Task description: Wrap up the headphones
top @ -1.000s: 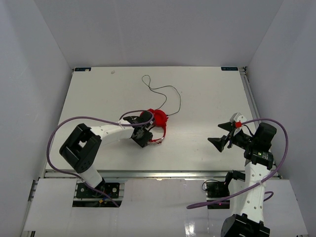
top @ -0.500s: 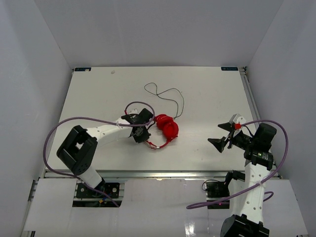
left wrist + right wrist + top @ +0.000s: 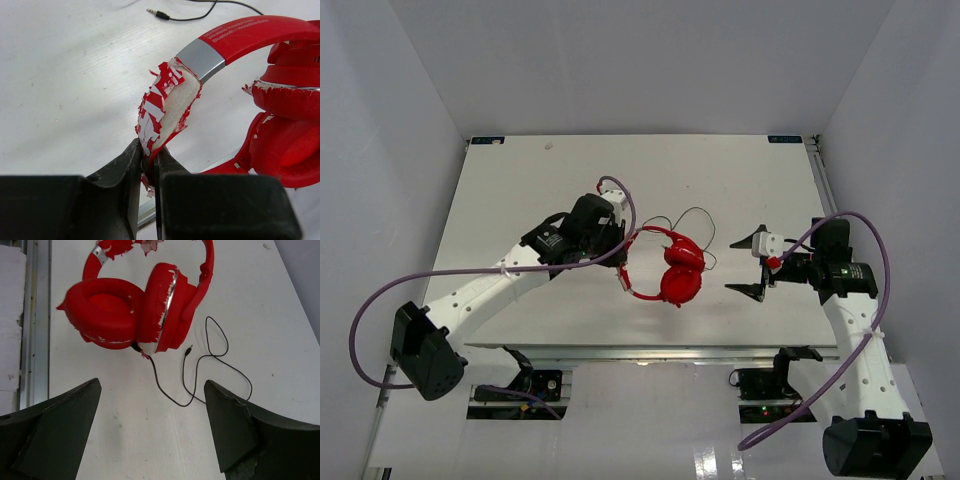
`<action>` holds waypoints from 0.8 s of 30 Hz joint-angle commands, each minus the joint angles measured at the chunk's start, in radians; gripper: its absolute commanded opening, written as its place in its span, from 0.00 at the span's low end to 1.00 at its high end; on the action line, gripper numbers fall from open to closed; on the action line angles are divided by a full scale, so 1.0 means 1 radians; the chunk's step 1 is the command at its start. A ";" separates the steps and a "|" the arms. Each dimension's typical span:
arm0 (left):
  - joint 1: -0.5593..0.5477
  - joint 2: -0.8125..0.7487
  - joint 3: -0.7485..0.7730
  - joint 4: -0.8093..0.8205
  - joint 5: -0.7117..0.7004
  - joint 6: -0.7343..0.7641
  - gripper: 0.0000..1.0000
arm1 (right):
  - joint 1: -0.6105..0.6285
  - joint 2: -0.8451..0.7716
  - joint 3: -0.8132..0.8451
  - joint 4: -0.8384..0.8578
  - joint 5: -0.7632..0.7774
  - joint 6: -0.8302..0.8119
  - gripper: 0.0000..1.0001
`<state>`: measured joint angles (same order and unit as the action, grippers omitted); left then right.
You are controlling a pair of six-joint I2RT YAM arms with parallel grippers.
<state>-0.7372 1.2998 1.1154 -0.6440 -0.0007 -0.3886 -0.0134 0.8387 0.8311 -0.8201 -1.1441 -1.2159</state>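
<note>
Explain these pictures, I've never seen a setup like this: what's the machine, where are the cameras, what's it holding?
These are two robot arms bolted at the near edge of a white table, each ending in a two-finger gripper. The wide picture comes from a fixed camera above and behind them; the other two come from a camera on each wrist, showing that arm's own fingers. The left gripper is shut on the worn headband of red headphones. Their thin black cable trails loose on the table, not yet wrapped. The right gripper is open, holding nothing, pointed at the headphones.
</note>
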 commanded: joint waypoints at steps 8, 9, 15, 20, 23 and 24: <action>0.000 -0.255 0.024 -0.017 0.121 -0.050 0.00 | 0.122 0.196 0.107 0.111 -0.047 0.061 0.90; 0.000 -0.260 0.024 -0.017 0.132 -0.055 0.00 | 0.147 0.213 0.102 0.104 -0.046 0.052 0.90; 0.000 -0.290 0.028 0.002 0.167 -0.108 0.00 | 0.268 0.265 0.081 0.250 -0.041 0.195 0.90; -0.001 -0.331 0.036 0.089 0.155 -0.185 0.00 | 0.274 0.272 0.069 0.308 -0.127 0.290 0.91; 0.000 -0.343 0.061 0.164 0.117 -0.276 0.00 | 0.276 0.239 0.011 0.420 -0.188 0.415 0.95; 0.000 -0.346 0.070 0.196 0.100 -0.301 0.00 | 0.276 0.227 -0.010 0.447 -0.201 0.439 0.96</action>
<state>-0.7372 1.0131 1.1156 -0.6491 0.1161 -0.5339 0.2575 1.1117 0.8807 -0.5270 -1.2289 -0.9401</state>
